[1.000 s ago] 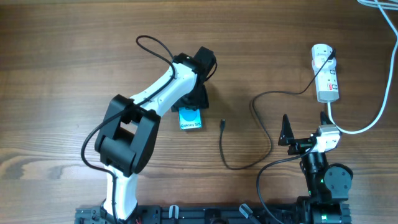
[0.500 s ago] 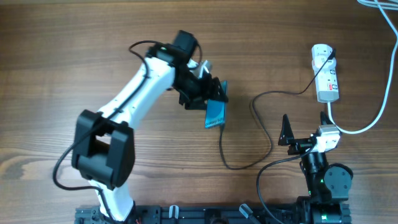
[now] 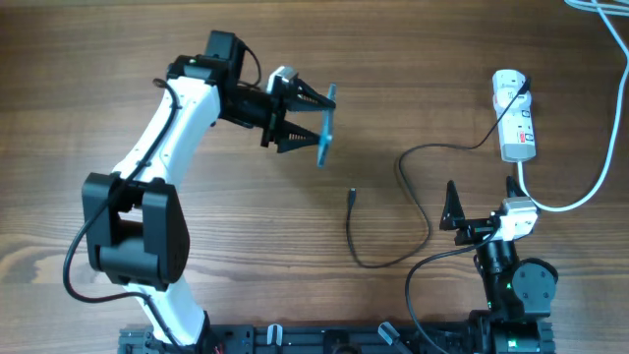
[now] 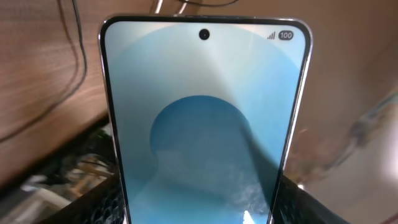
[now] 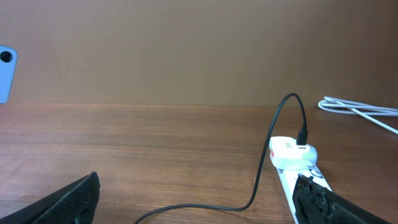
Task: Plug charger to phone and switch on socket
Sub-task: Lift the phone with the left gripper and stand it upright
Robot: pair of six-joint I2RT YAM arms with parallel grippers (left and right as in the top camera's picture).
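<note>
Cyan phone (image 4: 202,124) is clasped aloft in the left hand (image 3: 322,123) — right hand (image 3: 454,218) spread empty; charger plug (image 3: 352,196) must be fetched.

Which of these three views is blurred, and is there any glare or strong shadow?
Left wrist view: the phone is sharp and fills the frame, but the background at its right and lower left is smeared. Overhead view: even light, the charger and the socket are crisp, shadows are soft. Right wrist view: in focus, no glare on the table.
</note>
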